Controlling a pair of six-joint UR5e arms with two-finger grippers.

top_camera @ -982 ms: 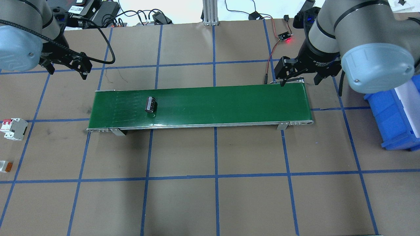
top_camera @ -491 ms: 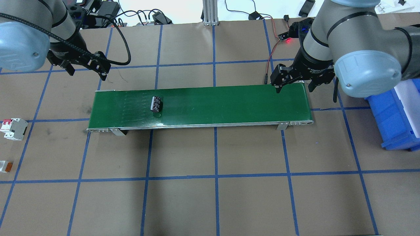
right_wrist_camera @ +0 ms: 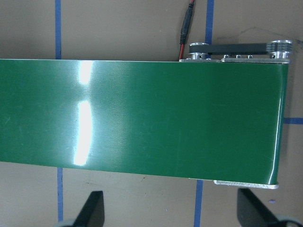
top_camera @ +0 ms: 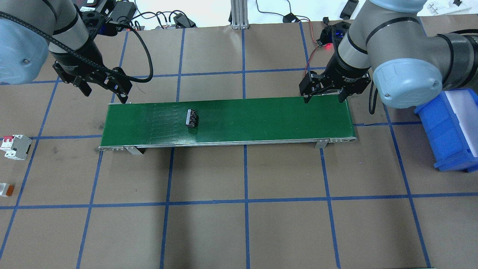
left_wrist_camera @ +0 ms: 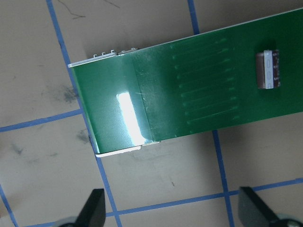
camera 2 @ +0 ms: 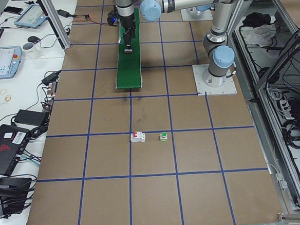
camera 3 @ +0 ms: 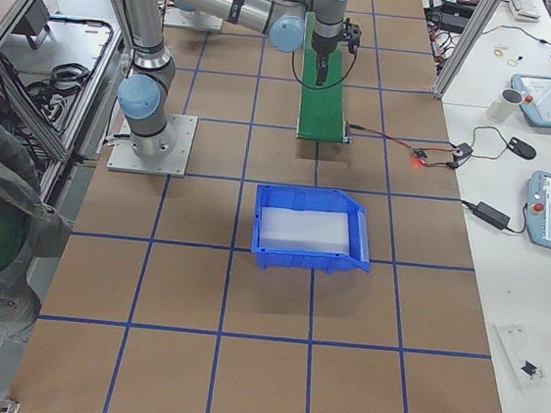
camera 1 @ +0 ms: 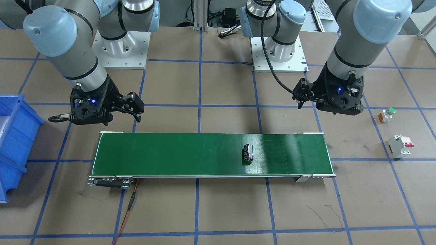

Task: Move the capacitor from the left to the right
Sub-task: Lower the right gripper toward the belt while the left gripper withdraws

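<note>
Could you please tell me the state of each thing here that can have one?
capacitor: lying on its side on the green conveyor belt, ungripped.
left gripper: open, empty.
right gripper: open, empty.
small board's light: lit red.

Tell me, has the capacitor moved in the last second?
Yes. In the overhead view the capacitor has slid right along the green belt, away from its left end, toward the robot's right side.

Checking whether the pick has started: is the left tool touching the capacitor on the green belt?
Apart. The overhead view shows the open left tool at the left end of the conveyor belt, bare green surface separating it from the capacitor.
</note>
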